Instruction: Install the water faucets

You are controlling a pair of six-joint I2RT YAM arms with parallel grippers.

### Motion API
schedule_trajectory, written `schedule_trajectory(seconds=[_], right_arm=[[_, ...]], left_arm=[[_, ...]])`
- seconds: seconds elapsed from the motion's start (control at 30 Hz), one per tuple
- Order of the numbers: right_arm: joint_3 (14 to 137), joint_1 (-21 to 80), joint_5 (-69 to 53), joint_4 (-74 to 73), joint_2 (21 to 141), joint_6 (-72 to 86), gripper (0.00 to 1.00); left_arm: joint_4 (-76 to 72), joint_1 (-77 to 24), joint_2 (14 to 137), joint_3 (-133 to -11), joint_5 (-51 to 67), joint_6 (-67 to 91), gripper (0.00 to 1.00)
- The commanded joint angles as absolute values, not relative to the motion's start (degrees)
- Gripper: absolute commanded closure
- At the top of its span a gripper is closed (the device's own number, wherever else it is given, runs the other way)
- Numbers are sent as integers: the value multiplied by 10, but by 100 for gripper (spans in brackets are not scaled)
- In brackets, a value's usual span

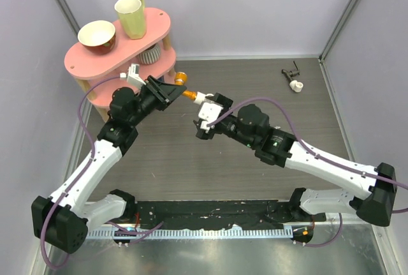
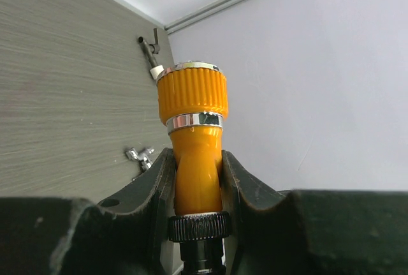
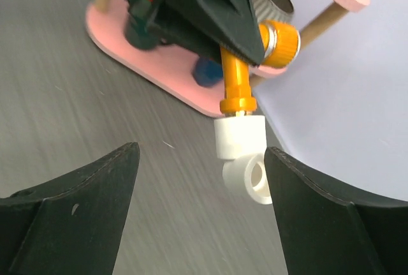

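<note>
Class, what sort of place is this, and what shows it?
Probably a robot lab test cell: the left arm and right arm bolted to a table, plain walls closing it in, and a pink shelf staged with a bowl and mug.

Bright even light, right end effector (image 3: 201, 154) blurred

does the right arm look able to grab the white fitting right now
Likely yes: the right tool is open, with the white fitting just ahead of it and nothing between. The left tool grips the orange tap higher up, leaving the fitting free.
</note>
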State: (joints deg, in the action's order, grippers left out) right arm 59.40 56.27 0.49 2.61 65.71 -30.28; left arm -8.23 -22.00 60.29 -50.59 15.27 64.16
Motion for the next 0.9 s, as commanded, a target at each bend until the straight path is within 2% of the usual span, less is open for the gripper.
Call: schedule_trajectory(seconds=[0.0,0.33,0.47,0.57,0.6,0.7,0.77,0.87], right_arm=[[572,592,178,93,682,-434,15],[526,620,343,259,765,-554,18],[525,620,366,298,795,-581,28],[527,620,378,314,808,-600,48],[532,620,380,315,813,-603,63],[538,620,372,298,803,-596,91],[552,620,343,256,790,-580,99],[592,619,282,156,758,-515,99]], left_arm=[[-118,-219,595,-526,151,685,100],[-172,-221,606,-525,192,738,100],[-192,-229,616,-526,206,751,100],[-207,-231,622,-527,220,756,100],[-209,-231,623,-528,222,757,100],[-215,-232,627,-533,233,755,100],[-221,-232,628,-533,241,746,100],[-216,-231,630,-543,258,708,100]])
